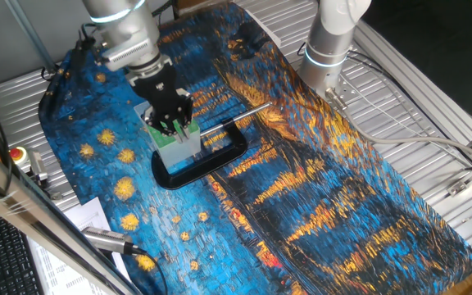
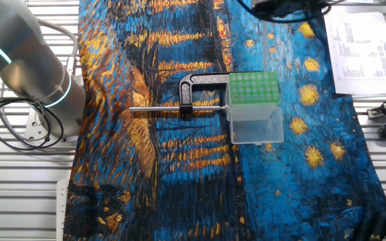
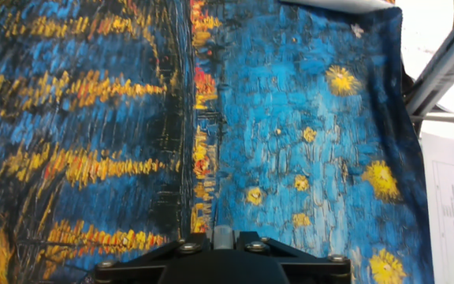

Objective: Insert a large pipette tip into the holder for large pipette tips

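Between the fingers [image 1: 173,124], as far as one fixed view allows, the large pipette tip cannot be made out with certainty; only a pale stub at the bottom edge of the hand view, pointing along the fingers, suggests it is held there. In the other fixed view a faint pale vertical line [image 2: 265,50] stands above the far edge of the green plate, which I take for the tip, its long axis upright. Whether the fingers are closed on it I cannot tell: they are dark, bunched together and blurred.

Directly beneath sits the holder for large pipette tips [image 2: 254,107], its green holed plate facing up, the fingers well above the plate. So the coming move looks like a straight descent, tip pointing down into one hole; the question is only whether it is centred over a hole.

Around the holder lies a black loop-shaped frame [image 1: 238,152] with a shiny metal rod [image 2: 159,109] running out from it, all on the painted cloth [image 1: 334,197] that covers the bench.
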